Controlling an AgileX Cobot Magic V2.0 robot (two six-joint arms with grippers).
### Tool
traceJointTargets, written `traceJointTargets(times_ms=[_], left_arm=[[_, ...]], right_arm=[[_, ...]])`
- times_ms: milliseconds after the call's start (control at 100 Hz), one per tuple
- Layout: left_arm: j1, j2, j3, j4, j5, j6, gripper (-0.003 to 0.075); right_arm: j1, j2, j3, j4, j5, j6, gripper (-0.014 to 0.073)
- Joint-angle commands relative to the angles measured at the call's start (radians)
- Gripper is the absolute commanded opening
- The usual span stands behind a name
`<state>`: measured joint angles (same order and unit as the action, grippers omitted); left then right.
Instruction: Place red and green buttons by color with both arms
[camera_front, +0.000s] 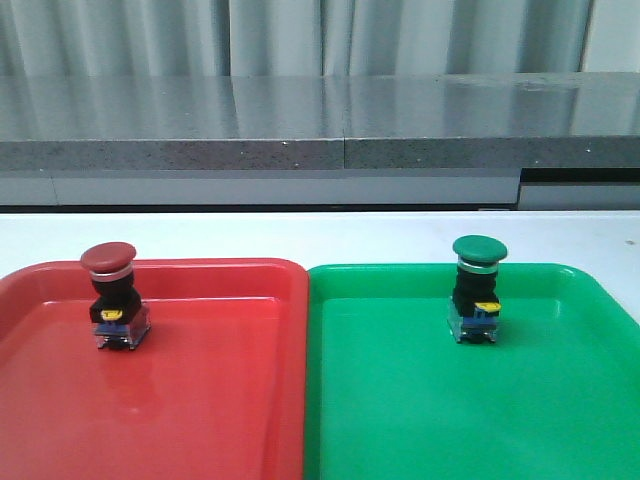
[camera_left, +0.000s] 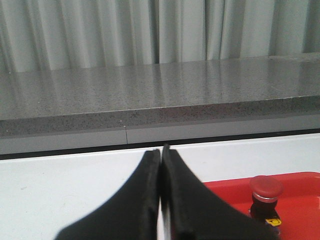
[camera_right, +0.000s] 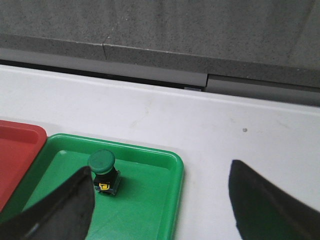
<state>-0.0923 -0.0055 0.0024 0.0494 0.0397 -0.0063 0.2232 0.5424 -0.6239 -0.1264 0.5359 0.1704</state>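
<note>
**Both buttons stand in the trays of their own colour**

The white table (camera_front: 400, 232) carries two big plastic trays that touch side by side: the red tray (camera_front: 200, 400) on the robot's left and the green tray (camera_front: 420, 400) on its right. In the front view no arm is seen over them.

The left pincer (camera_left: 161, 200) is clenched, its two black fingers pressed together with nothing between them; it hangs above the table, just beside the near corner of the red tray. The right pincer (camera_right: 160, 200) is released, its fingers well apart, and it hovers above the green tray, holding nothing.

The red button (camera_front: 113, 295) stands upright near the back left part of the red tray. The green button (camera_front: 477, 288) stands upright near the back of the green tray. So, as I judge it, the sorting is already done.

About handling: each button looks small, light and stiff, a hard plastic part that would not bend or break easily. The mushroom cap is smooth and rounded, so I think fingers would slip on it. The black body under the cap has flatter sides, and this seems the better place to take hold. The button is tall on a narrow base, so a push from the side could tip it over.
</note>
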Motion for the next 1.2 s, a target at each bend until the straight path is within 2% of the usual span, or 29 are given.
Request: traceJointTargets(times_ms=[0,90,280,390,1190], left_arm=[[0.003,-0.031,0.040,-0.001,-0.076,-0.004,-0.0019],[0.003,-0.031,0.040,-0.001,-0.076,-0.004,-0.0019],[0.003,-0.031,0.040,-0.001,-0.076,-0.004,-0.0019],[0.003,-0.031,0.040,-0.001,-0.076,-0.004,-0.0019],[0.003,-0.031,0.040,-0.001,-0.076,-0.004,-0.0019]], right_arm=[[-0.008,-0.072,0.014,-0.016,-0.062,-0.001,0.0505],[-0.008,-0.131,0.041,-0.016,-0.052,-0.001,0.0395],[-0.008,-0.167,0.050,-0.016,-0.017,-0.001,0.0069],[-0.008,-0.167,0.050,-0.016,-0.019,-0.001,-0.0074],[-0.010,-0.169,0.050,-0.019,-0.020,-0.001,-0.0068]])
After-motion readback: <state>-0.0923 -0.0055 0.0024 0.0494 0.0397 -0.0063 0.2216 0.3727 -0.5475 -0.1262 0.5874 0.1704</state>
